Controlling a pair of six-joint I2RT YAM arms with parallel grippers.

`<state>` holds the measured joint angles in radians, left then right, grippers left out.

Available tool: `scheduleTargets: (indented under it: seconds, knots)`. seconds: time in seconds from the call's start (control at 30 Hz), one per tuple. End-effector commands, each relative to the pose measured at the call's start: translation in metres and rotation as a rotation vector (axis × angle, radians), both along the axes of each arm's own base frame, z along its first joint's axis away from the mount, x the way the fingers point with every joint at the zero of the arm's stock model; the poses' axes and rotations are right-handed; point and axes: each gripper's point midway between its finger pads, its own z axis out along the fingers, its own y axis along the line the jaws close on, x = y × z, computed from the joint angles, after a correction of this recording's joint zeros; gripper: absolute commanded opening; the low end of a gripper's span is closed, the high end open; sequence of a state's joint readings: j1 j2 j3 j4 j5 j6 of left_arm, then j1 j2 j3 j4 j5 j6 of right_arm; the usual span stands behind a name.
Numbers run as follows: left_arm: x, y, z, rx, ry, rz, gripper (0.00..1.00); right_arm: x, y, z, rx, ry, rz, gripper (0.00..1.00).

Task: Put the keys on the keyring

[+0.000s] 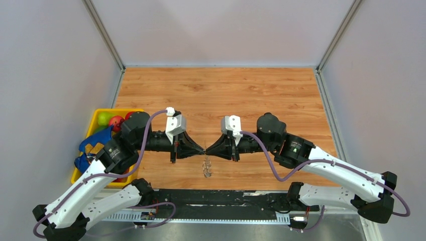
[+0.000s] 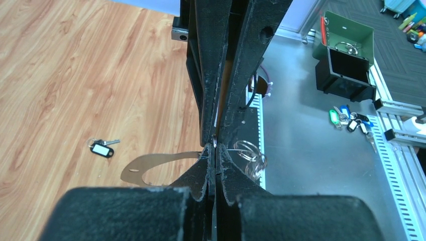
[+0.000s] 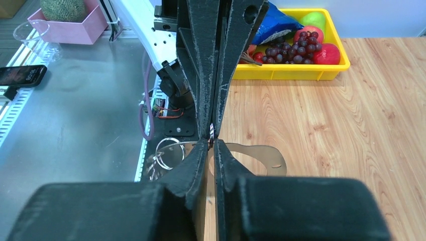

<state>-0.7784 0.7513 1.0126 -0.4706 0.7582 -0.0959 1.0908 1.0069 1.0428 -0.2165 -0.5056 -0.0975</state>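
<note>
Left pincer (image 2: 211,156): I see it clamped tight, with no gap between the fingers. A thin silvery wire of the keyring runs right into the tips, so I read this as a grip on it.
Right pincer (image 3: 211,146): Narrow. A thin slit of desk shows between its fingers. I cannot tell whether the tips pinch anything.
Arms: From above, both reach in level from the sides. The two pincers meet tip to tip over the near middle of the desk (image 1: 226,90).
Keyring (image 1: 206,167): It hangs just below the point where the tips meet, on the side toward the arm bases. In the wrist views I see it as a few overlapping silvery loops beside the fingertips. What is strung on it is too small for me to make out.
Black-headed key (image 2: 102,149): It lies flat on the wood on the far side of the pincers, well apart from the keyring. It has a small ring at one end and a short silvery blade, and nothing touches it.
Yellow bin (image 3: 296,75): It sits at the left edge of the desk, holding fruit and a blue bag.
Off the desk: I see a cluster of tagged keys (image 2: 351,120) on the metal surface, near a green box (image 2: 351,35).
</note>
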Motion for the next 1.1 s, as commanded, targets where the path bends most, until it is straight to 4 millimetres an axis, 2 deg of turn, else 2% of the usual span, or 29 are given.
scheduleTargets:
  seconds: [0.0,0.17,0.23,0.3,0.37,0.4,0.43,0.47,0.53,0.63,0.87,1.07]
  knots:
    - [-0.002,-0.002,0.016,-0.058,-0.05,-0.019,0.0,-0.004,0.003,0.033,0.09,-0.043,0.015,0.02]
    - [0.0,-0.001,0.016,-0.057,-0.049,0.001,0.0,-0.005,0.003,0.035,0.097,-0.047,0.004,0.0]
    - [0.003,0.0,0.018,-0.058,-0.051,0.023,0.04,-0.003,0.001,0.04,0.115,-0.049,-0.018,0.0]
    - [0.004,0.003,0.02,-0.062,-0.059,0.042,0.12,-0.002,-0.002,0.047,0.139,-0.05,-0.037,0.0]
    - [0.004,0.006,0.024,-0.071,-0.069,0.06,0.24,-0.002,-0.005,0.056,0.168,-0.045,-0.053,0.0]
    - [0.003,0.008,0.027,-0.08,-0.078,0.066,0.34,-0.003,-0.006,0.06,0.185,-0.044,-0.056,0.0]
    - [0.003,0.01,0.029,-0.088,-0.085,0.077,0.39,-0.004,-0.008,0.065,0.201,-0.041,-0.06,0.0]
    - [0.003,0.011,0.03,-0.092,-0.088,0.081,0.47,-0.004,-0.01,0.069,0.216,-0.04,-0.063,0.0]
    - [0.003,0.013,0.033,-0.103,-0.097,0.096,0.57,-0.006,-0.012,0.077,0.24,-0.035,-0.064,0.0]
    - [0.004,0.017,0.039,-0.122,-0.113,0.119,0.63,-0.007,-0.015,0.084,0.263,-0.023,-0.065,0.0]
    - [0.003,0.013,0.054,-0.204,-0.121,0.116,0.65,-0.012,-0.021,0.104,0.356,0.036,-0.065,0.0]
    - [0.002,0.01,0.062,-0.263,-0.125,0.102,0.62,-0.015,-0.022,0.115,0.398,0.083,-0.056,0.0]
